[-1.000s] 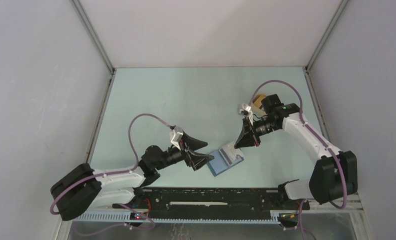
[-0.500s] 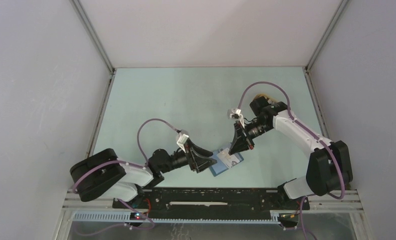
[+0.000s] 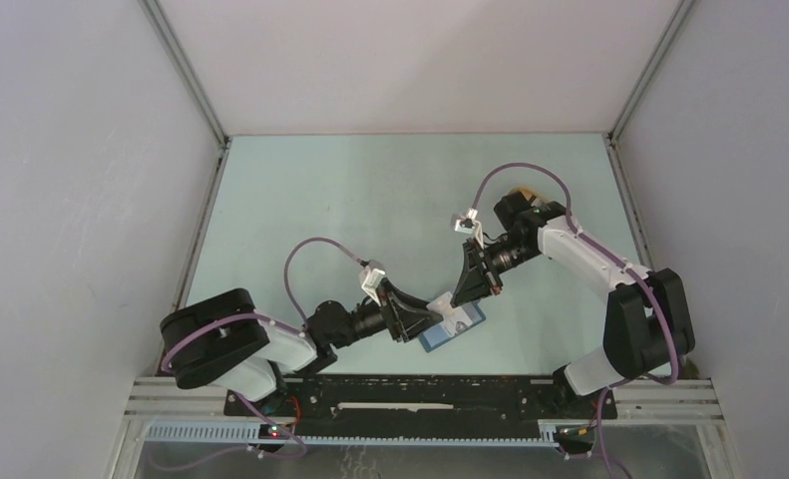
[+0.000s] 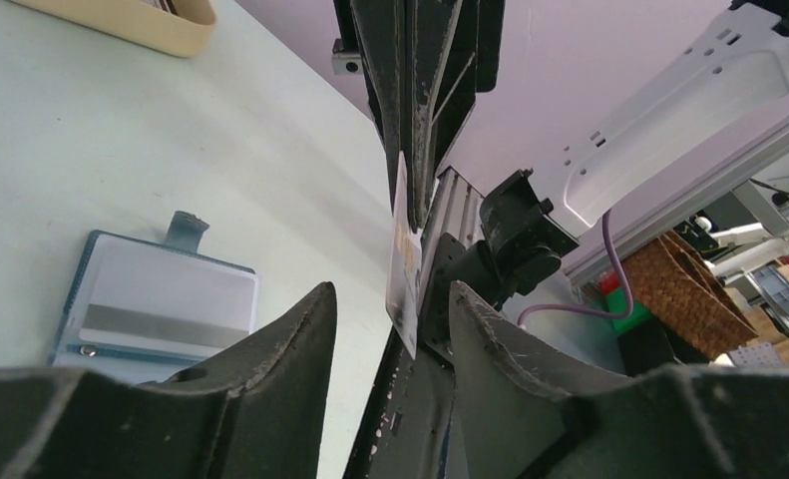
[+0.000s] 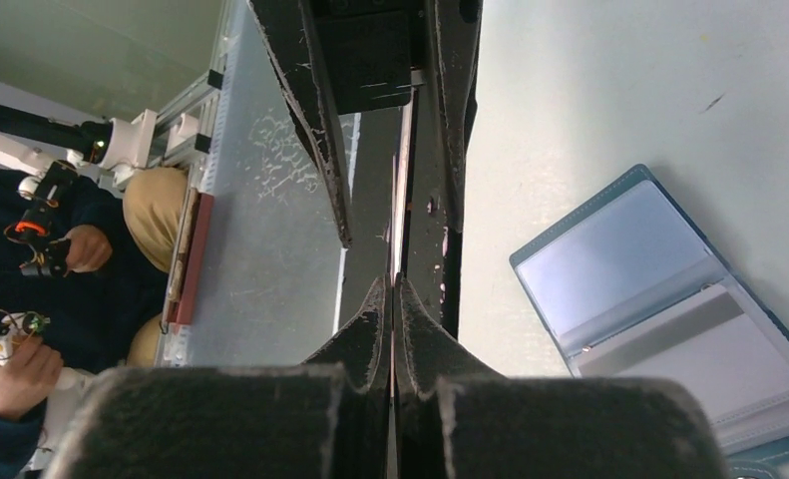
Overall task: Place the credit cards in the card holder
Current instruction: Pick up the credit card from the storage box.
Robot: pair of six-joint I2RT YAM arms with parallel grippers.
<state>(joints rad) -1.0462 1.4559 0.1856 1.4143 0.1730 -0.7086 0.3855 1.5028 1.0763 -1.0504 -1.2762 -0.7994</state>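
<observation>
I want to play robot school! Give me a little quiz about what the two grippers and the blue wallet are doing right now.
1. True or false: the card holder lies open on the table.
2. Which gripper pinches the credit card? A) the left gripper B) the right gripper C) neither
3. Fill in: the left gripper's jaws are ____, with one finger on each side of the credit card.
Key: 1 true; 2 B; 3 open.
</observation>
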